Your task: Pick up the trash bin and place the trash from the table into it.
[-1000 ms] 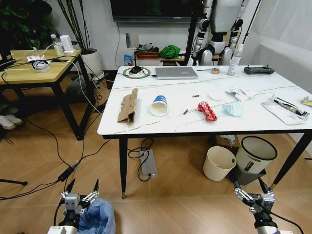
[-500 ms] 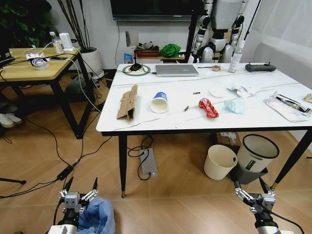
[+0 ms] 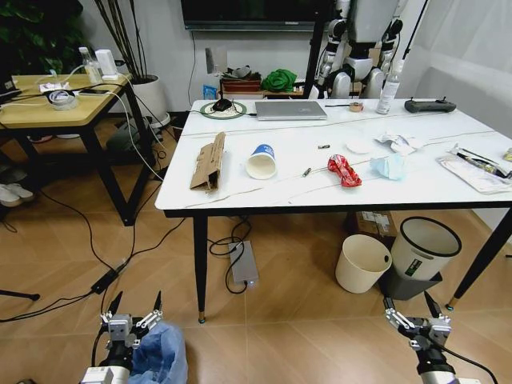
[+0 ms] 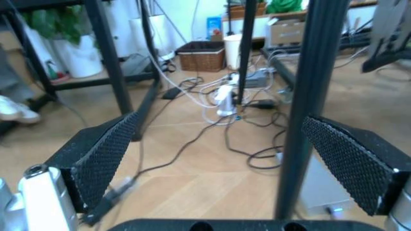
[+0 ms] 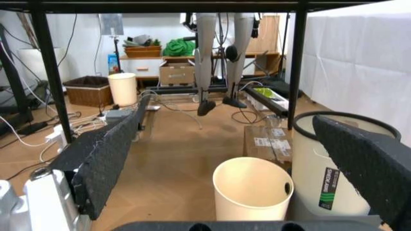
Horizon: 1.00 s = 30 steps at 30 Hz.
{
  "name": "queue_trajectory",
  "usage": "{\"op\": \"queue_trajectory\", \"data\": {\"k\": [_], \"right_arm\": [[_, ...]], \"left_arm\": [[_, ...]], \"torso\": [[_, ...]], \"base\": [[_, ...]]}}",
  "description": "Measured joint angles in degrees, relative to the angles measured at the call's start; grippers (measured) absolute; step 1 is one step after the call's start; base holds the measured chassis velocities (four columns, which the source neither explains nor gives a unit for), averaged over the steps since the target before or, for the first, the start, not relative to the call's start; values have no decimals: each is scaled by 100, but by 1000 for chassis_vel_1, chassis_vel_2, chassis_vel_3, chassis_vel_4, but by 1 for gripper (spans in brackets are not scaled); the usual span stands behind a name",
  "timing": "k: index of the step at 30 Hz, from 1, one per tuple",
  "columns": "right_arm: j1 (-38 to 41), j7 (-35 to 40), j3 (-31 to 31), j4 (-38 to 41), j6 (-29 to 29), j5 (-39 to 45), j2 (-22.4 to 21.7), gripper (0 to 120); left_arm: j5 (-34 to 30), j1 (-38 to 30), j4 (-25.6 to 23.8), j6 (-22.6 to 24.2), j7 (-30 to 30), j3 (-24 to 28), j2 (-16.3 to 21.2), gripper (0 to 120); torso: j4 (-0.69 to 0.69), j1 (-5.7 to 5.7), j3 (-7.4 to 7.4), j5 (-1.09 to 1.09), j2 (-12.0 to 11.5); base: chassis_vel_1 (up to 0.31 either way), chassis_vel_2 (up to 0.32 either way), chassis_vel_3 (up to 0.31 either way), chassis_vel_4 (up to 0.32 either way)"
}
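The left pincer (image 3: 134,309) hangs low over the floor with its fingers spread wide, gripping nothing, and the trash bin (image 3: 158,358) with its crinkled blue liner sits just beside it on the right. The right pincer (image 3: 410,310) is equally wide and idle, low at the near right.

The step in hand looks like picking up the bin. That likely calls for closing on the rigid rim, since the loose bag would slip or tear, and lifting it level.

The trash lies well apart, up on the white bench (image 3: 240,202): folded cardboard (image 3: 210,164), paper cup (image 3: 262,162), red wrapper (image 3: 343,170), face mask (image 3: 388,166). A laptop (image 3: 290,110) at the far edge is not litter.

Under the bench stand a cream bucket (image 3: 362,263) and a grey-and-white bin (image 3: 421,252), both easily mistaken for the target. Cables (image 3: 104,276) trail across the floor and the bench's black legs (image 3: 200,268) stand near the approach.
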Motion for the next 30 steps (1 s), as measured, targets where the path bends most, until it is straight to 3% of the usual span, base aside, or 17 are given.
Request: {"op": "queue_trajectory", "data": {"k": [7, 11, 17, 21, 30], "right_arm": [[11, 1, 2, -5, -5, -1, 2, 100], [11, 2, 2, -5, -5, -1, 5, 100], [8, 2, -6, -6, -5, -20, 33, 100], [-9, 2, -1, 13, -5, -25, 34, 100], [-32, 2, 29, 17, 3, -9, 12, 100]], "left_arm": [[324, 80, 110, -14, -720, 231, 71, 100], [382, 143, 138, -15, -781, 284, 83, 100], [159, 262, 54, 1, -78, 204, 60, 100], [-384, 412, -119, 232, 608, 74, 144, 100], [-517, 465, -107, 319, 686, 42, 182, 100]], "torso": [[0, -67, -104, 0, -171], [0, -96, -147, 0, -242], [0, -150, -223, 0, -371], [0, -196, -310, 1, -504], [0, -278, -440, 0, -717]], "base": [[0, 0, 0, 0], [0, 0, 0, 0], [0, 0, 0, 0], [0, 0, 0, 0], [0, 0, 0, 0]]}}
